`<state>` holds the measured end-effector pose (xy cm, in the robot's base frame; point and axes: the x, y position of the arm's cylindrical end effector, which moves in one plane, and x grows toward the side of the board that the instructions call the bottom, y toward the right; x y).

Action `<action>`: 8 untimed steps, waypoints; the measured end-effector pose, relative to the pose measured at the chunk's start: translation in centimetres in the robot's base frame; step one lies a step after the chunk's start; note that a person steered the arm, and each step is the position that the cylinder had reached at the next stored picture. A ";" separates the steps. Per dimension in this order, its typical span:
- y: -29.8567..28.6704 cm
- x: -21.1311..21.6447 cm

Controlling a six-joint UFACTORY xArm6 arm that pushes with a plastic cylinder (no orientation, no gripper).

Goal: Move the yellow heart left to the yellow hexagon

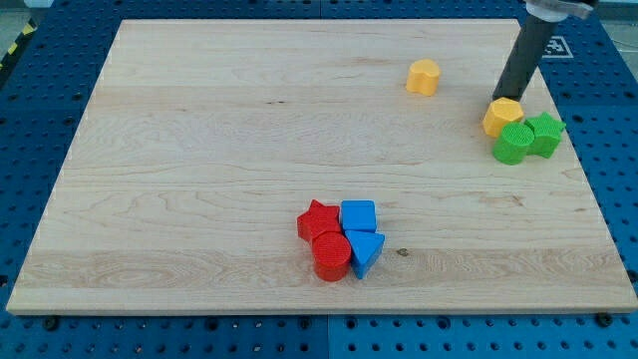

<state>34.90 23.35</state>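
Observation:
The yellow heart (423,76) lies near the view's top, right of centre. The yellow hexagon (502,116) lies to its right and a little lower, touching a green round block (512,144). My tip (498,99) comes down from the view's top right and ends at the hexagon's upper left edge, touching or nearly touching it. The heart is well apart from the tip, to its left.
A green star (544,133) sits right of the green round block near the board's right edge (588,170). A cluster at the lower middle holds a red star (318,219), a red cylinder (331,257), a blue cube (358,215) and a blue triangle (366,249).

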 end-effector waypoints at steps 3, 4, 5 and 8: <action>-7.9 -5.0; -10.3 -2.6; -10.9 -0.9; -16.9 -1.0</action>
<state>33.85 6.44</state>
